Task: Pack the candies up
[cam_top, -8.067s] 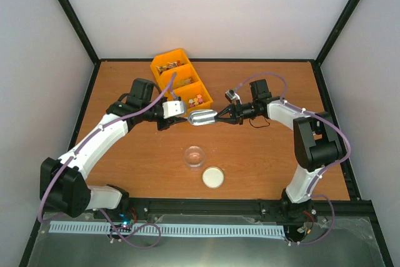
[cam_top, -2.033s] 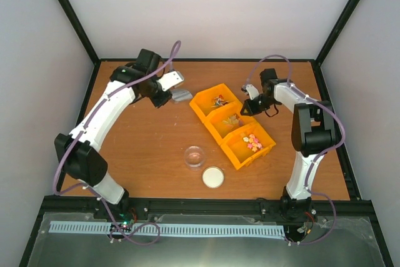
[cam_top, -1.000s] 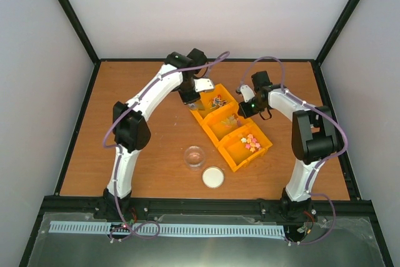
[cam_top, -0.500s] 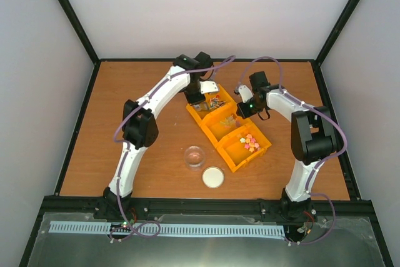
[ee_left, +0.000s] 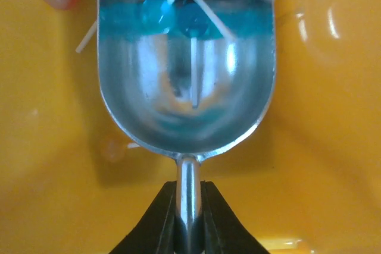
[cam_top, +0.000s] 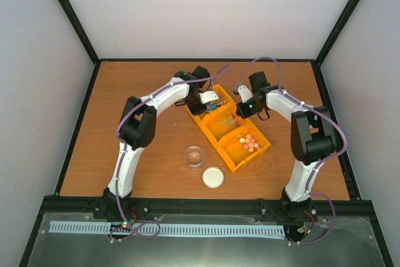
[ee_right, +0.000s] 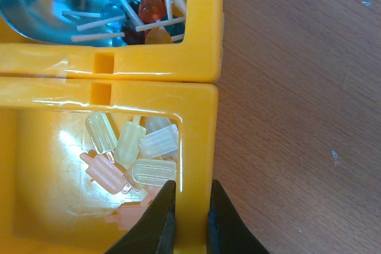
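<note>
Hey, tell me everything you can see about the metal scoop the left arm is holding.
The metal scoop is shiny bare silver metal, with a deep rounded bowl that mirrors blue and orange tints and a thin round handle. The left gripper is shut on that handle, one black finger on either side. The bowl sits inside one compartment of the yellow bin, its open front pushed into a heap of lollipops. A few white sticks and blue heads lie across its mouth.
</note>
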`<state>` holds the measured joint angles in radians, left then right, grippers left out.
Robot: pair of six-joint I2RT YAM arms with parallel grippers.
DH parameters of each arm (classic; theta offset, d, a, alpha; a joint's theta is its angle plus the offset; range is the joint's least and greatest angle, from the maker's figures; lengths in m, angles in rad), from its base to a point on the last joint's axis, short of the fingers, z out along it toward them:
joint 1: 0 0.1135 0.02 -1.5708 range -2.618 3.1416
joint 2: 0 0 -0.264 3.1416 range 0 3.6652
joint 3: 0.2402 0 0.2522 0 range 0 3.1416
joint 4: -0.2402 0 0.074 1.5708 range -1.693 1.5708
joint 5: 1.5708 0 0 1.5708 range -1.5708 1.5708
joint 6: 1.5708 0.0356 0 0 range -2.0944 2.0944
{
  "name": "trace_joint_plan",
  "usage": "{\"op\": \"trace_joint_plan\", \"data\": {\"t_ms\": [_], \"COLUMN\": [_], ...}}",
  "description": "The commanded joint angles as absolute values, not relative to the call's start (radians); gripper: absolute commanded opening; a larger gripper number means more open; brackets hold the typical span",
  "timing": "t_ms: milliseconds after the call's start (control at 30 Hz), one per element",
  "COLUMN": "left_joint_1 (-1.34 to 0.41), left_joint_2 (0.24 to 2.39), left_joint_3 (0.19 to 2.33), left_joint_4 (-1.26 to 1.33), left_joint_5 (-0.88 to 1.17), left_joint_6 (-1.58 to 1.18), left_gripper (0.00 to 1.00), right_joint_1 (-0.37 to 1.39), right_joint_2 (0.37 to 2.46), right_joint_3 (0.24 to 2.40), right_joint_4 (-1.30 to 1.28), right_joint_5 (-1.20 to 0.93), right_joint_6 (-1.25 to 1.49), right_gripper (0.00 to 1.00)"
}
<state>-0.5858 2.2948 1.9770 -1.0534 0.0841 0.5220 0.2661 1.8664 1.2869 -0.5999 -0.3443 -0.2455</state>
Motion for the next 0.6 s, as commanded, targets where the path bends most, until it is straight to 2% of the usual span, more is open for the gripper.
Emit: {"op": "trace_joint_plan", "data": {"t_ms": [0,267,567], "left_joint_1": [-0.6,-0.575,-0.521], "left_joint_2": [2.241,2.148,2.07], "left_joint_3": [1.87,1.664,1.545], "left_joint_4": [-0.777,-0.53,-0.457], "left_joint_5": [0.233,0.305,0.336], "left_joint_6": [0.455,0.381,0.371], "left_gripper": [0.01,0.01,0.01], "right_joint_1": [0.305,0.304,0.304], "right_joint_2": [1.879,1.903,1.917], "right_joint_3": [1.253,1.258,1.259], "right_joint_4": [-0.557,-0.565,-0.569], "right_joint_5": [-0.421,-0.42,-0.406], "right_joint_6": [-0.289,-0.282,-0.281], "right_gripper": [0.03,0.03,0.03]}}
